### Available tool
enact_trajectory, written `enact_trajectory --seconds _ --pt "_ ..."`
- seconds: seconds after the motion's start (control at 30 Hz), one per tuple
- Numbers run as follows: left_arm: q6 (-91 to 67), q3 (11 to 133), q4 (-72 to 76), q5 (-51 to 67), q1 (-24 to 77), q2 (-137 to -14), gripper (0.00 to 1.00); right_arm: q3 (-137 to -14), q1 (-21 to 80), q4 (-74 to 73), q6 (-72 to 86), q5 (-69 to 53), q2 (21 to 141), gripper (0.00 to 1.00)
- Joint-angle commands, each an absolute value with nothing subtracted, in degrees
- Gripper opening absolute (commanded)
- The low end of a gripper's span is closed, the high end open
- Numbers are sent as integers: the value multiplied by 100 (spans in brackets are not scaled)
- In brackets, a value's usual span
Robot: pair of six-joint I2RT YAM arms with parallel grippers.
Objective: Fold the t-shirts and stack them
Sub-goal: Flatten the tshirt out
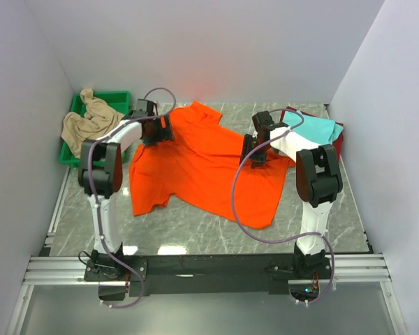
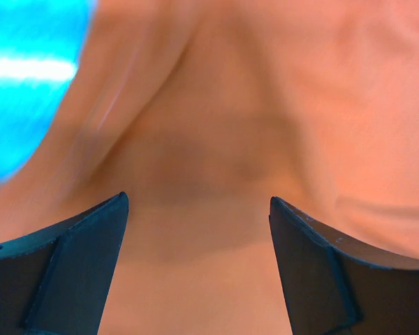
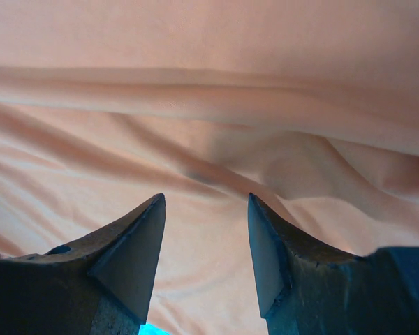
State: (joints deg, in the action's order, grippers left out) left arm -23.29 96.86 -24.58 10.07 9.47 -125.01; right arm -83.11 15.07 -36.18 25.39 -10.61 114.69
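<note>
Down over the orange shirt (image 1: pixel 202 164) with both arms, folks. Spread loose and wrinkled across the marble surface (image 1: pixel 188 230), filling the whole stretch from one claw to the other. Starting with the left claw (image 1: pixel 157 132): poised at the shirt's far left edge, jaws thrown wide apart, nothing between them. Straight below it in the wrist view, plain orange cloth with several soft creases, plus a blurred blue patch (image 2: pixel 28 70) up at the claw's left. Over now to the right claw (image 1: pixel 255 150): set on the shirt's right side, jaws apart as well but with a narrower gap, gripping nothing. Only rippled orange folds ahead of and beneath those fingertips (image 3: pixel 136 244). Cannot tell for either claw whether touching the cloth or hanging just above it. Off to the left of the left claw, a green tray (image 1: pixel 115 95) with a beige shirt (image 1: pixel 91 122) bunched up inside and spilling over the rim. Just right of the right claw, a teal shirt (image 1: pixel 314 127) lying flat on top of a dark red shirt (image 1: pixel 337 143), close beside the orange one's edge. Well apart, those two claws, with the orange shirt's middle between them.
</note>
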Motion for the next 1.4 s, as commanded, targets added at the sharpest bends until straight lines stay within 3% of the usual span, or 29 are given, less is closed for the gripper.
enact_trajectory --seconds 0.0,0.27,0.47,0.63,0.93,1.37 --pt "-2626 8713 -2075 116 967 -10857 88 -8578 1494 -3753 2347 -1134 11408 58" --pt "-3655 5463 -2179 -1634 1046 -8011 86 -8315 1485 -3612 2399 -1327 10961 57" --pt "-4385 4318 -2575 -2021 1037 -7191 75 -8043 1529 -3533 2514 -1441 10513 58" --pt "-4798 3824 -2689 -1855 1037 -6988 71 -7875 1538 -3498 2549 -1424 10283 58" --pt "-5326 2910 -2795 -1538 1037 -6242 54 -7559 1555 -3322 2654 -1485 10037 58" --pt "-5545 2786 -2944 -1520 1116 -6231 42 -7286 1617 -3182 2742 -1529 9844 57"
